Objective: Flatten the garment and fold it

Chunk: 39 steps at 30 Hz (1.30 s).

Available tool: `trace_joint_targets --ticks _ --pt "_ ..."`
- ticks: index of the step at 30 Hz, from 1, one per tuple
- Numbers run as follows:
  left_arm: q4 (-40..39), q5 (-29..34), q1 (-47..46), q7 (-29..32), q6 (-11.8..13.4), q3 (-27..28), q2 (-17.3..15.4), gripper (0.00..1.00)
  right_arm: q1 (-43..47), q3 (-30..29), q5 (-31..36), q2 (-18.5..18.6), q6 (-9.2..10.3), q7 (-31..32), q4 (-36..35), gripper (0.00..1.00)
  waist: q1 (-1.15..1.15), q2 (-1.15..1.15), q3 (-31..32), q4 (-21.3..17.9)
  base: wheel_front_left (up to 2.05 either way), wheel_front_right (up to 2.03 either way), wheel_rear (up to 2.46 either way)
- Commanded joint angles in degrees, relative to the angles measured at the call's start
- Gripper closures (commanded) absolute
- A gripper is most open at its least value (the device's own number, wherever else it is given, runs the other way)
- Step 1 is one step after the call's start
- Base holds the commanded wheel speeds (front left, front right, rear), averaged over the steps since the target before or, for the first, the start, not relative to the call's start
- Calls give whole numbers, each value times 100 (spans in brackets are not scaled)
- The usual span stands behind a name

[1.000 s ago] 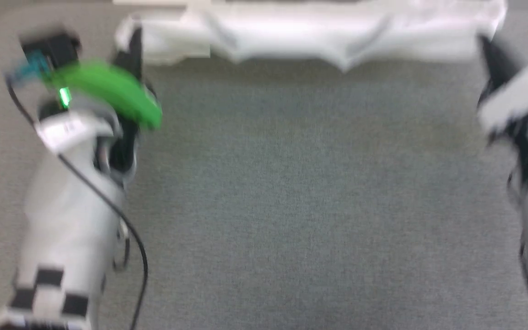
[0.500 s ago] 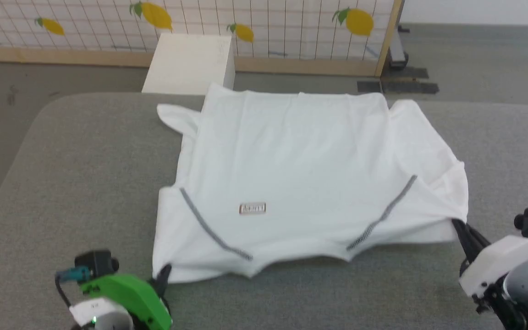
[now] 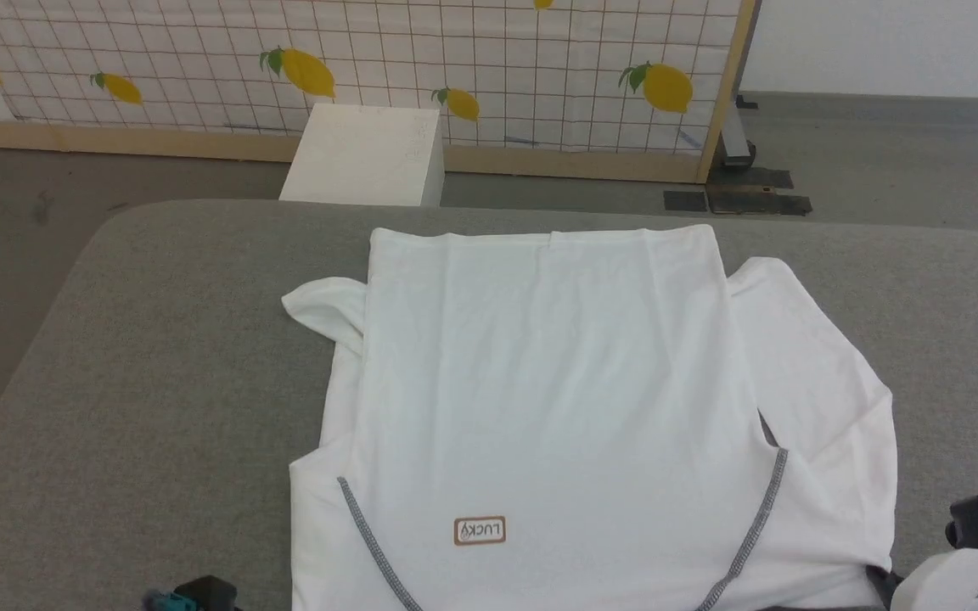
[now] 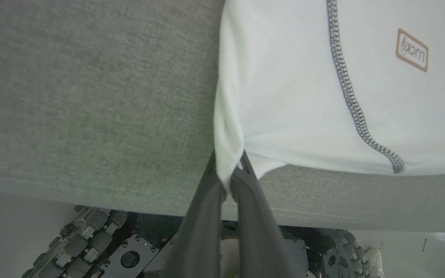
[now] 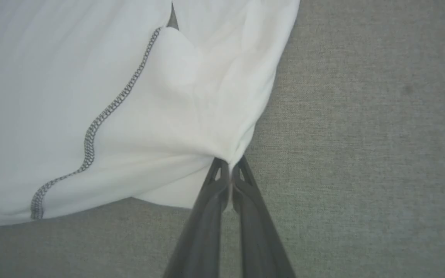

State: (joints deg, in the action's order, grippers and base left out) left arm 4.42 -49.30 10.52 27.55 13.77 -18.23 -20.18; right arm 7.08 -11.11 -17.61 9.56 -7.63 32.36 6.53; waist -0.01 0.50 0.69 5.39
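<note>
The garment (image 3: 557, 399), a white T-shirt with grey zigzag seams and a brown-bordered LUCKY patch (image 3: 480, 531), lies spread on the grey table (image 3: 158, 382), one sleeve bunched at its far left. In the left wrist view my left gripper (image 4: 228, 164) is shut on the garment's (image 4: 303, 96) near left corner, close to the table's front edge. In the right wrist view my right gripper (image 5: 230, 164) is shut on a pinched fold at the garment's (image 5: 110, 96) near right corner. In the head view the right gripper's (image 3: 878, 579) dark fingers show at the cloth's lower right corner.
A rigid white box (image 3: 366, 154) stands on the floor beyond the table's far edge, before a lemon-patterned grid screen (image 3: 353, 59). Bare grey table lies left and right of the cloth. The robot's wheeled base (image 4: 91, 235) shows under the table's front edge.
The head camera has tilted up, so the whole picture shifted down. Both grippers have stayed shut on the near corners, and the right sleeve now lies flatter.
</note>
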Motion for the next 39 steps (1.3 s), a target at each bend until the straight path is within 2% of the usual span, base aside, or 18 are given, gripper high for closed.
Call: trace_joint_targets --ticks 1,7,12,16,21,24,25,26,32,39 --pt "47 87 149 82 129 6 -175 100 117 -71 113 36 14 93 -63 100 1 -49 -20 4 0 0 0" --pt "185 79 130 218 227 -51 -160 100 244 -46 313 -155 14 323 19 100 1 -49 -117 -3 0 0 0" --pt "278 110 -21 54 210 -9 -106 100 244 66 371 -205 14 543 200 100 1 -49 -158 -10 0 0 0" --pt "300 130 -158 -38 185 19 -90 100 316 109 304 -198 14 950 255 100 1 -49 -173 -17 0 0 0" --pt "361 143 -246 -48 181 18 -102 100 427 138 244 -183 14 1460 128 100 1 -49 -174 -57 0 0 0" --pt "375 87 -254 -57 188 62 -82 100 418 103 213 -180 14 1396 -15 100 1 -49 -165 -81 0 0 0" --pt "364 59 -260 -61 202 93 -75 57 414 108 205 -173 14 1351 -48 74 1 -49 -149 -85 0 0 0" --pt "338 41 -263 -59 215 116 -76 0 415 110 176 -173 14 1337 -76 0 1 -49 -134 -87 0 0 0" --pt "-134 -38 -268 177 305 244 -305 0 405 -49 -2 -150 14 1266 -549 0 1 -49 -33 -62 0 0 0" --pt "-1110 -98 -218 617 634 501 -729 0 268 -539 -185 -93 14 1450 -1284 0 1 -49 60 -48 0 0 0"
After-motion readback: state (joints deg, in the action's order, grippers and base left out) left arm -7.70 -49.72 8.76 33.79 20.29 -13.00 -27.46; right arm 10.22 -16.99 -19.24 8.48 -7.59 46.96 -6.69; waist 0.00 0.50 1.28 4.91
